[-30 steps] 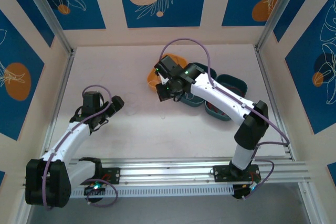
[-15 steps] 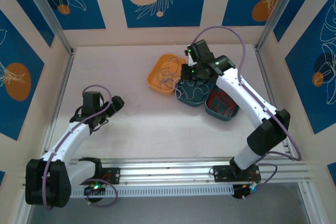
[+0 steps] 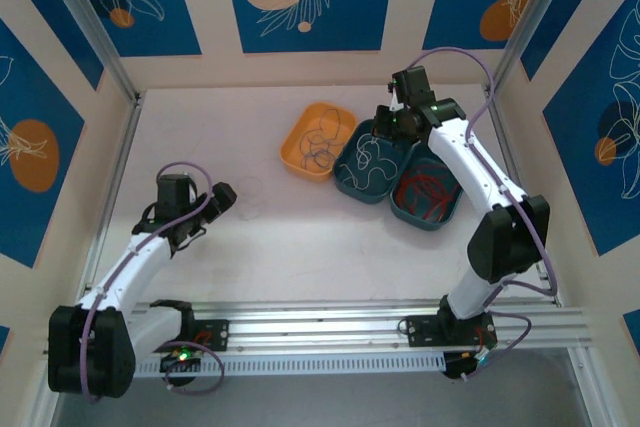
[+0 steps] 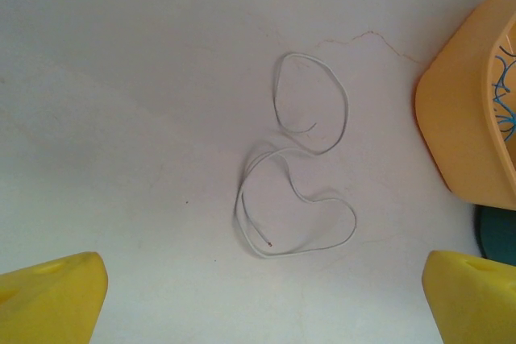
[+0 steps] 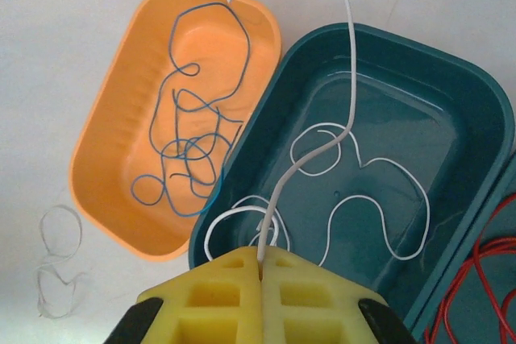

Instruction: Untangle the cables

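Top view first: my right gripper [image 3: 384,127] is over the teal tray [image 3: 341,171], and my left gripper [image 3: 222,197] is low over the table [image 3: 300,237].

Left wrist now: fingers [image 4: 50,302] spread wide, and a loose white cable [image 4: 294,191] lies looped on the table just beside the orange tray [image 4: 463,134].

Right wrist: fingers [image 5: 226,296] pressed together, pinching a held white cable [image 5: 351,62] that arcs over the teal tray. More white cables [image 5: 322,126] lie inside it, blue cables [image 5: 197,151] in the orange tray, red cables [image 5: 484,263] in the next tray.

The left arm [image 3: 135,262] sits folded low near its base, and the left gripper [image 3: 222,197] points forward with its jaws spread wide. The right arm [image 3: 480,172] stretches far forward, with the right gripper [image 5: 260,267] pinched tight on a white cable [image 5: 352,62].
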Motion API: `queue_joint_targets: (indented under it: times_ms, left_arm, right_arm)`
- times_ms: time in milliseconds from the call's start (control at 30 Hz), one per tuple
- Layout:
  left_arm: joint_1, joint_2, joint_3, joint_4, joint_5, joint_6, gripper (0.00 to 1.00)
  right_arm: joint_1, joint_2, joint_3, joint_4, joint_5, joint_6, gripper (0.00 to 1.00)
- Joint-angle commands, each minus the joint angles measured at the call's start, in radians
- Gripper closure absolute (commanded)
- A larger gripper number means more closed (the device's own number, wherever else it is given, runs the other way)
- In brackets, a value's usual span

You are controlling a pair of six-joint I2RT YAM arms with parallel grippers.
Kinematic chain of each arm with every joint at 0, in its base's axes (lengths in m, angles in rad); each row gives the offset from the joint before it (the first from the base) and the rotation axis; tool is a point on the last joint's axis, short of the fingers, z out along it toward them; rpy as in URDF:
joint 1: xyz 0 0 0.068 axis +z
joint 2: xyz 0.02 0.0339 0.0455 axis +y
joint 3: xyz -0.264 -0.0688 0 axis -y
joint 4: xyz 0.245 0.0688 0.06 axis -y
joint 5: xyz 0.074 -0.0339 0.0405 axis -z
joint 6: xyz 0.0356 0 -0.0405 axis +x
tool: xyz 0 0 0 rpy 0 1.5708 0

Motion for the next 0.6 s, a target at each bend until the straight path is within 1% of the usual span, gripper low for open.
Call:
queue_joint_targets:
  times_ms: [0,467,567]
  left_arm:
    - [0.012,-0.016,-0.002,-0.017,0.011,0.013,0.00]
    - [0.012,-0.019,-0.008,-0.023,0.009,0.015,0.00]
    - [0.013,-0.020,-0.007,-0.026,0.010,0.013,0.00]
  right_arm:
    - [-0.019,0.044,-0.004,-0.003,-0.040,0.033,1.00]
    - [-0.065,0.172,-0.014,-0.027,-0.115,0.043,1.00]
    - [-0.066,0.189,-0.017,-0.034,-0.106,0.045,1.00]
